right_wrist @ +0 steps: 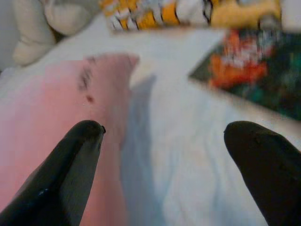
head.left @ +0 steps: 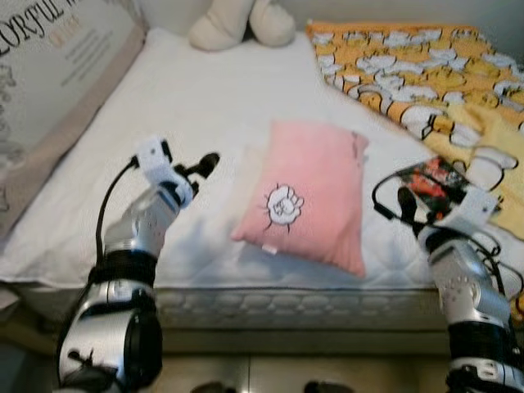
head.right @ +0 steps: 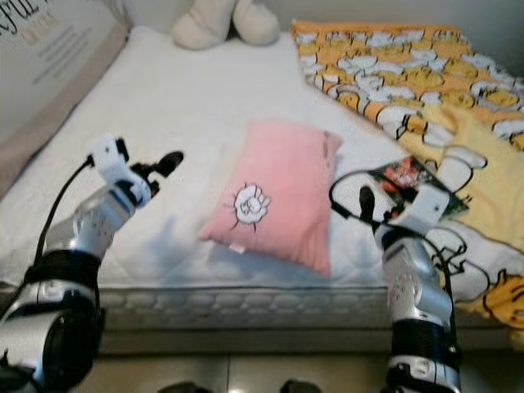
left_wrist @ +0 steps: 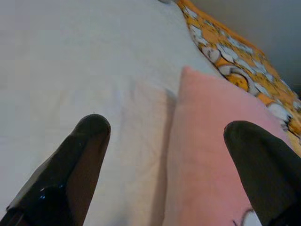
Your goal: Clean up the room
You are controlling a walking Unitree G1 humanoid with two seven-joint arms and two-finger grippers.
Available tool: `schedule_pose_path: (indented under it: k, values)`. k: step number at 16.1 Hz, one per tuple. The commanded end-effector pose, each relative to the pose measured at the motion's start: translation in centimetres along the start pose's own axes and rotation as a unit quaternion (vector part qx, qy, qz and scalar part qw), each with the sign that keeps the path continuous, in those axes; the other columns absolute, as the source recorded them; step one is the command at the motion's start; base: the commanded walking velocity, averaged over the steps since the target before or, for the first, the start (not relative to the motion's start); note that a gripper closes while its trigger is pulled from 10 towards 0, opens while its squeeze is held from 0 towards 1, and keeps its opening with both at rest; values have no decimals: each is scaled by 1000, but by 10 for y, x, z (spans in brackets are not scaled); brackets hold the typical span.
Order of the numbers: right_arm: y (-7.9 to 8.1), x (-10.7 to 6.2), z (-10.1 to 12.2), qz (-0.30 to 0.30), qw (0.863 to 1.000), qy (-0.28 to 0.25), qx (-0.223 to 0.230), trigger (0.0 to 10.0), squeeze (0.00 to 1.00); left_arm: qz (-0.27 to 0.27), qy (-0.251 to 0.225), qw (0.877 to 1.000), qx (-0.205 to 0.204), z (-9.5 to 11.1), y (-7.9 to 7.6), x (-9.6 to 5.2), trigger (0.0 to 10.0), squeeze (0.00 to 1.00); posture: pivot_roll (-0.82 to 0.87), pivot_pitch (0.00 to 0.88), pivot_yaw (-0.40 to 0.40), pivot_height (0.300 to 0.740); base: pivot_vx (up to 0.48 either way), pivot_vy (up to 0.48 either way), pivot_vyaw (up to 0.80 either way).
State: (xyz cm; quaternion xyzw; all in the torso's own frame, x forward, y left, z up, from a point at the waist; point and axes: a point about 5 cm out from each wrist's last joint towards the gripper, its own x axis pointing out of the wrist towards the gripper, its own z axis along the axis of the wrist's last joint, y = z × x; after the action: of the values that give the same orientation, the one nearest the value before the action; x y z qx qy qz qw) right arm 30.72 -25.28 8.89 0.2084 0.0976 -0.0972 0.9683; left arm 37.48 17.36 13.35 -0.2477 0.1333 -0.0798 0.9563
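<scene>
A pink pillow (head.left: 307, 192) with a small white sheep print lies on the white mattress (head.left: 196, 98), near its front edge. My left gripper (head.left: 201, 167) hovers open just left of the pillow. In the left wrist view its fingers (left_wrist: 91, 141) straddle the pillow's edge (left_wrist: 216, 141) without touching it. My right gripper (head.left: 408, 203) is open to the right of the pillow. Through the right wrist view I see the pillow (right_wrist: 61, 103) on one side and a dark book with orange flowers (right_wrist: 249, 70) on the other. The book (head.left: 434, 182) lies beside the right wrist.
A yellow cartoon-print blanket (head.left: 409, 57) covers the bed's right side. A cream plush toy (head.left: 241, 20) sits at the head. A large printed cushion (head.left: 57, 65) leans along the left. The mattress front edge (head.left: 286, 307) is just below my arms.
</scene>
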Motion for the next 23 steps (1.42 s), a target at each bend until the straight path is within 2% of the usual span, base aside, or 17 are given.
schedule_pose_path:
  k: [1,3,4,5,7,10,12,17,18,19,20,21,23]
  values:
    - [2,3,3,12,1000,1,10,10000,0,-17,12,1000,2,3,-5,4,10000,0,-59,97,64,740,0,0,0]
    - [2,8,-1,11,1000,15,12,10000,0,-37,21,999,5,1,-12,9,10000,0,-55,119,69,740,0,0,0]
    - [4,10,-1,16,1000,18,15,10000,0,-45,23,999,19,-2,-17,12,10000,0,-62,128,85,740,0,0,0]
    - [11,15,-1,30,999,20,30,10000,0,-71,34,997,20,-9,-27,16,10000,0,-67,136,89,740,0,0,0]
    - [24,18,-10,44,996,36,75,10000,0,-84,65,994,5,-24,-36,18,10000,0,-86,153,96,740,0,0,0]
    - [35,22,-22,52,994,52,84,10000,0,-101,89,991,-4,-37,-44,20,10000,0,-102,160,102,740,0,0,0]
    - [58,25,-30,80,990,65,98,10000,0,-130,109,985,-12,-49,-59,22,10000,0,-106,161,93,740,0,0,0]
    - [87,24,-47,113,977,97,153,10000,0,-170,139,975,-25,-69,-73,20,10000,0,-97,165,87,740,0,0,0]
    - [95,24,-48,131,974,106,152,10000,0,-210,148,966,-27,-72,-82,19,10000,0,-95,166,85,740,0,0,0]
    - [97,24,-48,134,974,107,149,9255,0,-217,142,965,-25,-72,-84,19,3961,0,-95,163,84,740,0,0,0]
    - [99,24,-49,141,973,109,150,0,0,-221,146,964,-22,-75,-84,18,0,0,-96,162,83,740,0,0,0]
    - [100,24,-51,145,971,119,149,0,0,-216,147,965,-29,-80,-84,18,0,0,-95,161,83,740,0,0,0]
    - [101,22,-55,153,967,129,156,0,0,-212,149,962,-83,-91,-82,15,0,0,-96,166,80,740,0,0,0]
